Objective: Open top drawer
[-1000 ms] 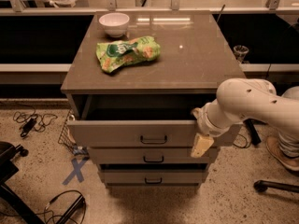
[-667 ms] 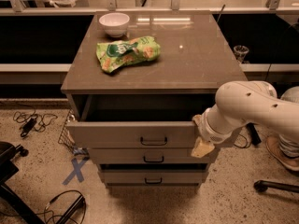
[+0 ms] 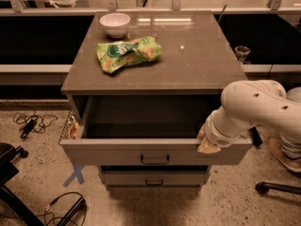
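Observation:
The top drawer point(image 3: 117, 152) of the grey-brown cabinet stands pulled out towards me, its deep dark interior showing and its small dark bar handle point(image 3: 154, 160) at the front centre. My gripper point(image 3: 207, 142) sits at the drawer's front rim, right of the handle, with the white arm point(image 3: 256, 107) coming in from the right. A narrower drawer front point(image 3: 153, 178) shows below, closed.
On the cabinet top point(image 3: 197, 55) lie a green snack bag point(image 3: 128, 53) and a white bowl point(image 3: 115, 23). Cables point(image 3: 30, 124) lie on the speckled floor at left, with blue tape point(image 3: 75, 175). A chair base point(image 3: 277, 187) stands at right and dark gear point(image 3: 9, 168) at lower left.
The drawer front has come a little further out towards me, and my gripper has moved with it. The bag and bowl have not moved.

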Controlling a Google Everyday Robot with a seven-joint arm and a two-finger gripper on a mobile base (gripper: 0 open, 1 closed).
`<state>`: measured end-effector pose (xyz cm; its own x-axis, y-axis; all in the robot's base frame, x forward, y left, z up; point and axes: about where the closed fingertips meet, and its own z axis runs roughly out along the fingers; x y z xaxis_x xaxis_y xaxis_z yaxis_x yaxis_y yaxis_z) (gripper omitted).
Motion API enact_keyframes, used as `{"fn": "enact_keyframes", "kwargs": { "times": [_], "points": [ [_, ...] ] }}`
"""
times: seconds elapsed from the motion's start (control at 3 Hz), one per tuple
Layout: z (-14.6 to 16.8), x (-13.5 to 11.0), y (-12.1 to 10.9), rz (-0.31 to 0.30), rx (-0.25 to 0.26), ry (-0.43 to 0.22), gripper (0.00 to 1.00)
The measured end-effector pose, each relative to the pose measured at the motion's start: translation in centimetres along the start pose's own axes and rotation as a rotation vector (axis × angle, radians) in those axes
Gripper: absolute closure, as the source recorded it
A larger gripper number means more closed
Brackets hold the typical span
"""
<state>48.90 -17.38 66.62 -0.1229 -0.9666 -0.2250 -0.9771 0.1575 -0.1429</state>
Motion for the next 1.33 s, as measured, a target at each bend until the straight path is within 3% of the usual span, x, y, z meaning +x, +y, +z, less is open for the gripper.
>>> {"fn": "enact_keyframes", "kwargs": {
  "times": [0.67, 1.0, 1.33],
  "points": [
    [-0.6, -0.1, -0.1, 0.0, 0.0, 0.0, 1.0],
    [-2.1, 0.9, 3.2, 0.0, -0.049, 0.026, 1.0],
    [-2.1, 0.9, 3.1, 0.0, -0.049, 0.026, 1.0]
  ]
}}
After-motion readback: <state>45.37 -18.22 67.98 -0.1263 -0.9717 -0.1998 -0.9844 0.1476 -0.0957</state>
